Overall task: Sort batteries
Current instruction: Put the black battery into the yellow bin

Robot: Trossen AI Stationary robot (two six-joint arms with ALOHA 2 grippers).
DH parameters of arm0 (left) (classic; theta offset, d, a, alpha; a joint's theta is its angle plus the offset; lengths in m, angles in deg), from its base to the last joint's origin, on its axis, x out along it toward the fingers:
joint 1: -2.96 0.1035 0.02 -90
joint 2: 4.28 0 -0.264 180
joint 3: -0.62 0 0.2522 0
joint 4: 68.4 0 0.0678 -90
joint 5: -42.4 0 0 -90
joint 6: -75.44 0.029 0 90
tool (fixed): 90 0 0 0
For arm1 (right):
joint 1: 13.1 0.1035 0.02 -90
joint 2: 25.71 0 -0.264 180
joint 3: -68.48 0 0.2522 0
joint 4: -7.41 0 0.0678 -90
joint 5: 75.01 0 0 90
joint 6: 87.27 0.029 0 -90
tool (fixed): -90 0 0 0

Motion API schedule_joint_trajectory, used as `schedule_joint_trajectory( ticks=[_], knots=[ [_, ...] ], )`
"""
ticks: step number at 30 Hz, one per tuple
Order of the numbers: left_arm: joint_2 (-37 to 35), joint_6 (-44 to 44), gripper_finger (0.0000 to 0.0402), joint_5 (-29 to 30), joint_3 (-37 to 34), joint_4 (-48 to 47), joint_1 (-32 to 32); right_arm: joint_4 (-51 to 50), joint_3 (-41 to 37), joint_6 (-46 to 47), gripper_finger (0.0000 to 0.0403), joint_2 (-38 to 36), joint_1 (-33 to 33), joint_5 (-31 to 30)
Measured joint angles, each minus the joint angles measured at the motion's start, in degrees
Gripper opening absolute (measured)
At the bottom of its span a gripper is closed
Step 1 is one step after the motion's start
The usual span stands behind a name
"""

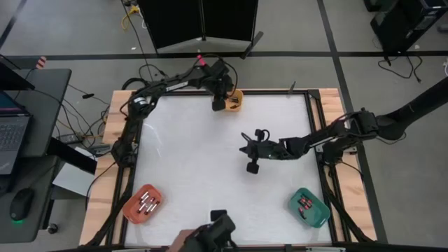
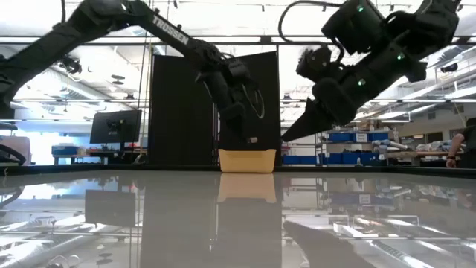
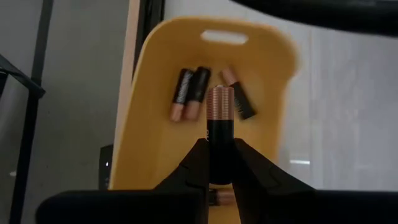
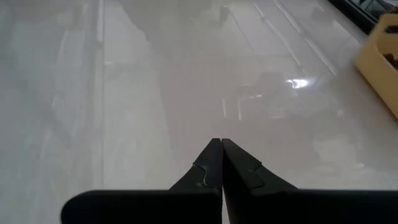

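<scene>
My left gripper (image 3: 221, 149) hovers over a yellow bin (image 3: 149, 124) at the table's far edge (image 1: 234, 101) and is shut on a black-and-copper battery (image 3: 220, 115). Four more black-and-copper batteries (image 3: 193, 90) lie on the bin's floor. My right gripper (image 4: 221, 142) is shut on nothing and hangs above the middle of the table (image 1: 252, 166). An orange bin (image 1: 143, 203) at the near left holds several silver-grey batteries. A green bin (image 1: 309, 207) at the near right holds cells with red marks. My left gripper pinches the battery's black half (image 3: 221, 140) between its two fingers. The battery lies along the fingers, its copper end (image 3: 220, 99) pointing away from the gripper toward the bin. The fingers come from above, pointing down. The battery is lifted clear above the yellow bin's floor.
The white table top (image 1: 196, 154) lies bare between the three bins. A wooden frame with black rails (image 1: 126, 147) runs along the table's sides. A dark camera mount (image 1: 218, 227) stands at the near edge. A black screen (image 2: 186, 112) stands behind the far edge.
</scene>
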Motion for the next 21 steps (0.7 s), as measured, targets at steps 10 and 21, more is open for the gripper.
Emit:
schedule_joint_trajectory(
  ticks=[10,21],
  knots=[
    [6.7,3.6,0.0047,0.8,4.4,-2.1,1.6,0.6,-0.2,-3.0,0.0007,0.0,-6.9,5.7],
    [7.9,5.4,0.0047,1.2,4.4,-1.6,2.1,1.0,-0.2,-3.2,0.0007,0.0,-9.2,6.9]
  ],
)
